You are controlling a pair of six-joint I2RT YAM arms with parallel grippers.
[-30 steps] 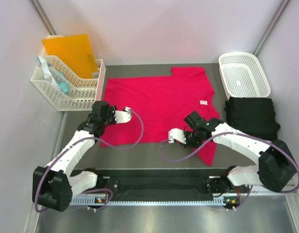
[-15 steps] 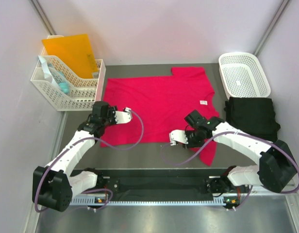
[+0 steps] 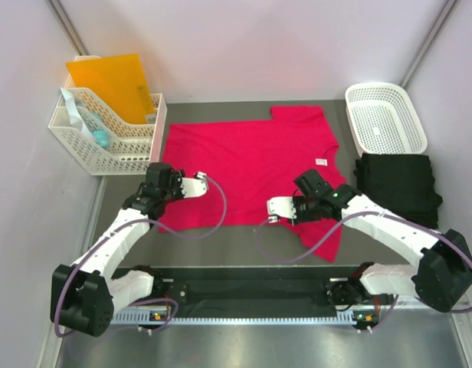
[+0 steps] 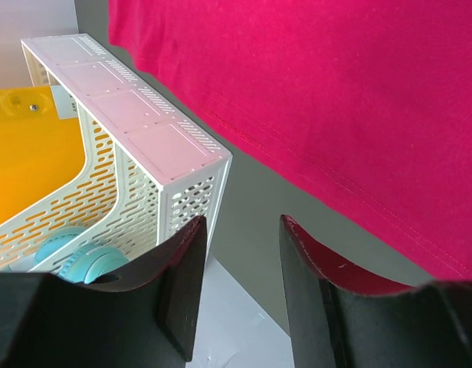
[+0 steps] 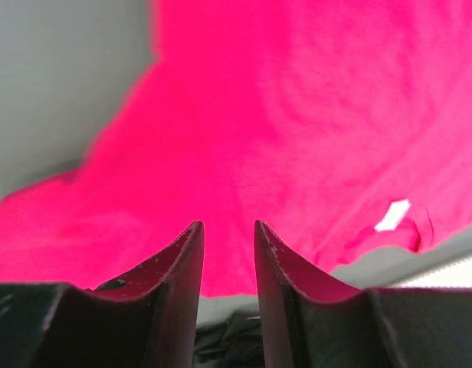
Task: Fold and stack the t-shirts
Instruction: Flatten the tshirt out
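The grey table (image 3: 244,241) held a red t-shirt (image 3: 251,161) under the right gripper (image 5: 227,224), black t-shirt (image 3: 397,184) and basket (image 3: 385,115) right of it, rack (image 3: 106,146) beside the left gripper (image 4: 241,221).

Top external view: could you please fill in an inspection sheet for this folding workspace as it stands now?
Surface: grey table, no spills seen.
Job's things: red t-shirt spread flat, unfolded, white label showing; black t-shirt lying compact at its right.
Clutter: white basket, nothing in it, far right; white rack with orange folder, far left.
Grippers: left gripper open by the red shirt's left edge, holding nothing; right gripper open above the red shirt, holding nothing.
Cables: left purple cable loops over the shirt's near edge; right purple cable over the table.
Surroundings: pale walls; dark ledge, toothed metal rail and shiny metal surface at the near side.
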